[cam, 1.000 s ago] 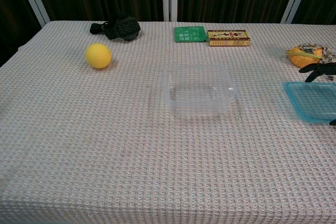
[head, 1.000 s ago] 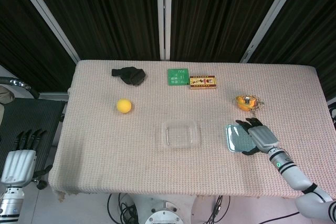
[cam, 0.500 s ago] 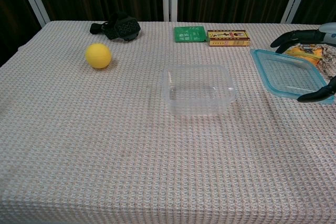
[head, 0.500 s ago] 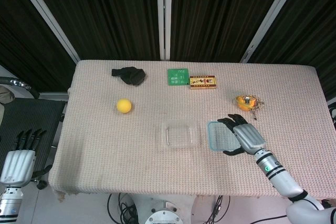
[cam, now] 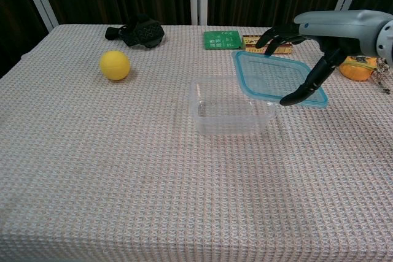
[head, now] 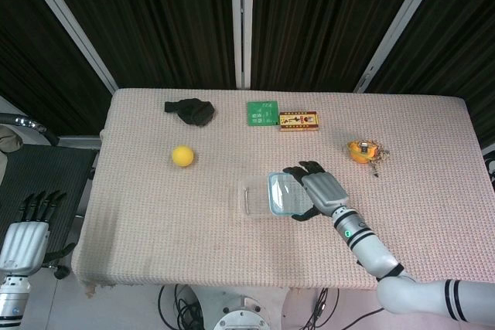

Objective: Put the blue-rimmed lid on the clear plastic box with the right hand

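Observation:
The clear plastic box (head: 254, 200) (cam: 224, 110) stands near the middle of the table, open on top. My right hand (head: 315, 189) (cam: 310, 50) holds the blue-rimmed lid (head: 285, 194) (cam: 270, 75) from its right side, in the air. The lid hangs over the box's right part, tilted, its left edge above the box. My left hand (head: 29, 231) hangs off the table at the lower left of the head view, fingers apart and holding nothing.
A yellow ball (head: 182, 155) (cam: 115, 65) lies left of the box. At the back are a black cloth (head: 190, 110), a green card (head: 262, 113) and a yellow-red box (head: 298, 120). An orange object with keys (head: 362, 150) (cam: 362, 65) sits at the right.
My right hand has carried the lid leftward from the table's right side, lifting it until it overlaps the box's right part. The left hand has stayed still.

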`<state>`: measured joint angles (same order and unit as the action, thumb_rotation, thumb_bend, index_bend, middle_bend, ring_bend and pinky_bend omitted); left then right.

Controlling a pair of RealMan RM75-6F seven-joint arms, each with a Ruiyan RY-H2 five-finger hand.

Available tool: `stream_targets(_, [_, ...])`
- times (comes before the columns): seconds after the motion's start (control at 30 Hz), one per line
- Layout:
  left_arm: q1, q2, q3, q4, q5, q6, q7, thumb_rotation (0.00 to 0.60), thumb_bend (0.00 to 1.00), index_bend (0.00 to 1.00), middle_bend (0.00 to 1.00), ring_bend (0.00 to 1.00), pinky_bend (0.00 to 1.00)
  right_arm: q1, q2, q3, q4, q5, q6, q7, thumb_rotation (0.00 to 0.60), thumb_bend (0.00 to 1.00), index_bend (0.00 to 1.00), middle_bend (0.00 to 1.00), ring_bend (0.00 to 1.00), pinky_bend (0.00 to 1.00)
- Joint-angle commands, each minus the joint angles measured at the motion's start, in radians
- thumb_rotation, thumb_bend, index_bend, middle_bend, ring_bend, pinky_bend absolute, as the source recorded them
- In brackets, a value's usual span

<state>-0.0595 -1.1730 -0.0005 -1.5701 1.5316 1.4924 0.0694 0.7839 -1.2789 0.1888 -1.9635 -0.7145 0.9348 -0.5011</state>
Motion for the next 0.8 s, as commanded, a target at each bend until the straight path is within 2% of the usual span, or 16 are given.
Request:
stream_targets(0.03, [-0.001, -0.003, 0.000, 0.013, 0.001, -0.002, -0.014, 0.600, 0.00, 0.10, 0.07, 0.00, 0.00, 0.137, -0.090, 0.017, -0.019, 0.189, 0.064, -0.155, 0.600, 0.11, 0.14, 0.32, 0.02, 0.00])
stream_targets(0.17, [-0.002, -0.009, -0.001, 0.030, 0.006, 0.001, -0.035, 0.600, 0.00, 0.10, 0.07, 0.00, 0.00, 0.214, -0.167, 0.018, -0.004, 0.292, 0.149, -0.251, 0.600, 0.11, 0.14, 0.31, 0.02, 0.00])
stream_targets(0.37, [-0.001, -0.021, 0.001, 0.063, 0.008, 0.003, -0.068, 0.600, 0.00, 0.10, 0.07, 0.00, 0.00, 0.263, -0.245, 0.019, 0.024, 0.357, 0.225, -0.301, 0.600, 0.11, 0.14, 0.31, 0.02, 0.00])
stream_targets(0.8, [0.000, -0.028, 0.000, 0.078, 0.012, 0.009, -0.083, 0.600, 0.00, 0.10, 0.07, 0.00, 0.00, 0.282, -0.267, 0.003, 0.085, 0.354, 0.200, -0.301, 0.600, 0.11, 0.14, 0.29, 0.01, 0.00])
